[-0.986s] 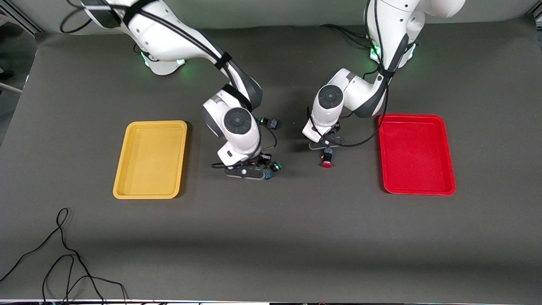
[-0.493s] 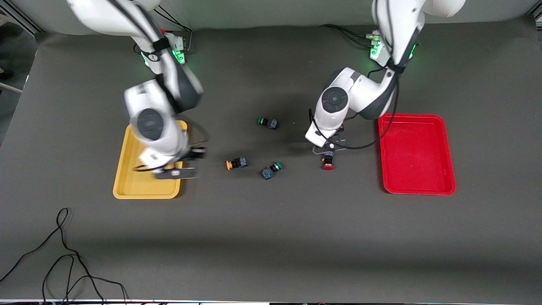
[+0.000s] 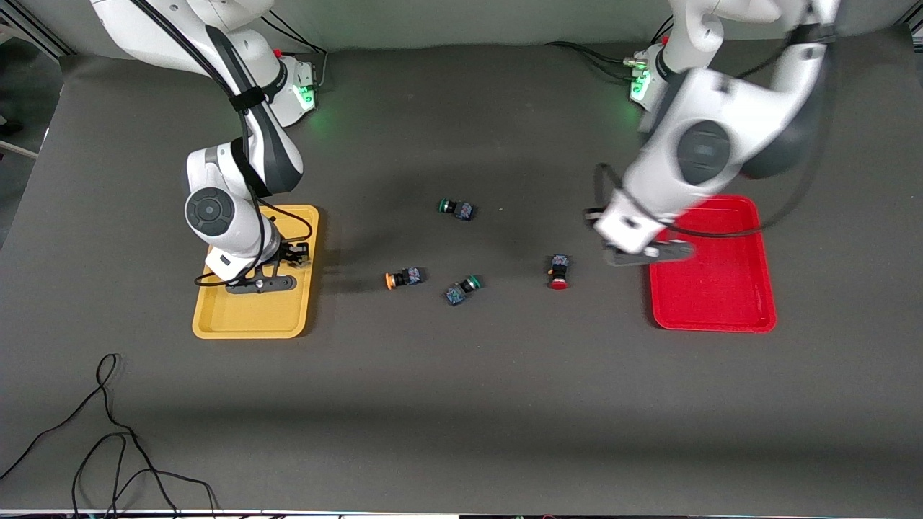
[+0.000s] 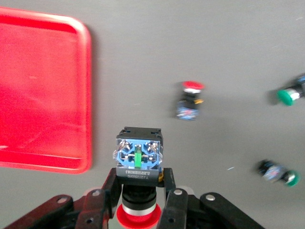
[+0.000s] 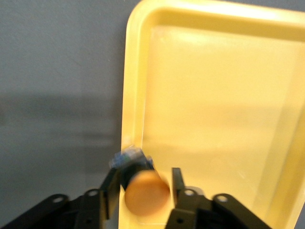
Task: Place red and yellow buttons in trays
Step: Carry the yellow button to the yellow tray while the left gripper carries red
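My left gripper (image 3: 649, 254) is shut on a red button (image 4: 139, 157), over the table beside the rim of the red tray (image 3: 721, 295), which also shows in the left wrist view (image 4: 43, 95). A second red button (image 3: 558, 272) lies on the table, also in the left wrist view (image 4: 189, 98). My right gripper (image 3: 292, 254) is over the yellow tray (image 3: 245, 313). A yellow button (image 5: 145, 188) sits blurred between its slightly parted fingers, well above the tray floor (image 5: 214, 109). A second yellow button (image 3: 404, 277) lies on the table near the middle.
Two green-capped switches lie on the table, one (image 3: 456, 209) nearer the robots and one (image 3: 461, 288) beside the loose yellow button. They also show in the left wrist view (image 4: 288, 95) (image 4: 279, 172). A black cable (image 3: 108, 432) lies at the table's front corner.
My right arm swung from the table's middle to over the yellow tray with a yellow button. My left arm rose from beside the loose red button and moved to the red tray's rim.
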`<state>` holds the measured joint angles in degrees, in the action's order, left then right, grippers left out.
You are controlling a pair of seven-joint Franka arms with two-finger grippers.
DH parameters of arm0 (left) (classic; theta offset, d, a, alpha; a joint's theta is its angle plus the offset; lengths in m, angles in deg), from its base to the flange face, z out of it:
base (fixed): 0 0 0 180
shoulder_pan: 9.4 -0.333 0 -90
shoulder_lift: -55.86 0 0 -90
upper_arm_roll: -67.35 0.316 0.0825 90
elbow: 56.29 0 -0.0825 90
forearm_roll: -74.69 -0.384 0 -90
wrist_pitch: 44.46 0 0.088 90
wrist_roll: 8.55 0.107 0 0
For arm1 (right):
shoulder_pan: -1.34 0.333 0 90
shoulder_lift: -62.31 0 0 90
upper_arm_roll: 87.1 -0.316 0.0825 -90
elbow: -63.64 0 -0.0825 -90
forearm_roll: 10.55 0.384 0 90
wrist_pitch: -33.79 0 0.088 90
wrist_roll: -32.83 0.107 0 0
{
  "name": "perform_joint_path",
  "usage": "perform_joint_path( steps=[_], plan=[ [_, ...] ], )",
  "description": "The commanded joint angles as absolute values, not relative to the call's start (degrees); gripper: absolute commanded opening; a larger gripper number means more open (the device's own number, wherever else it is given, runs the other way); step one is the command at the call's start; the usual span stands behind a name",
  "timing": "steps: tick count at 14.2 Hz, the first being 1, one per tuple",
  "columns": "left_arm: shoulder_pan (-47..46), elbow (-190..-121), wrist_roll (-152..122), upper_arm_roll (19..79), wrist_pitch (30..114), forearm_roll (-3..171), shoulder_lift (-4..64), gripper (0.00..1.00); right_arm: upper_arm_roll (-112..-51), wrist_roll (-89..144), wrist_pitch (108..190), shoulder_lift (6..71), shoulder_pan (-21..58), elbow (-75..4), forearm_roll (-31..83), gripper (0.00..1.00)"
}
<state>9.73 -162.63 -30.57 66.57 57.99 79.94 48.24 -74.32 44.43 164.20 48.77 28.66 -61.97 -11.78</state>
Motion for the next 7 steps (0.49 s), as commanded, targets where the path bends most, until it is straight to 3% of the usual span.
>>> perform_joint_path(
  steps=[1, 3, 7],
  plan=[
    [0.13, -166.14, -18.78, 66.12, 56.61, 77.61, 50.84, 0.25, -74.26, 45.65, 163.34, 49.92, 29.81, -59.94, -10.72, 1.00],
    [-3.49, -168.86, -13.67, 66.12, 59.41, 73.99, 50.24, 0.25, -74.27, 46.19, 163.34, 49.57, 29.64, -59.58, -10.81, 1.00],
    [-6.23, -182.99, -12.06, 66.12, 81.17, 73.45, 48.39, 0.26, -75.93, 52.21, 163.51, 45.90, 30.07, -53.55, -10.02, 1.00]
  ],
)
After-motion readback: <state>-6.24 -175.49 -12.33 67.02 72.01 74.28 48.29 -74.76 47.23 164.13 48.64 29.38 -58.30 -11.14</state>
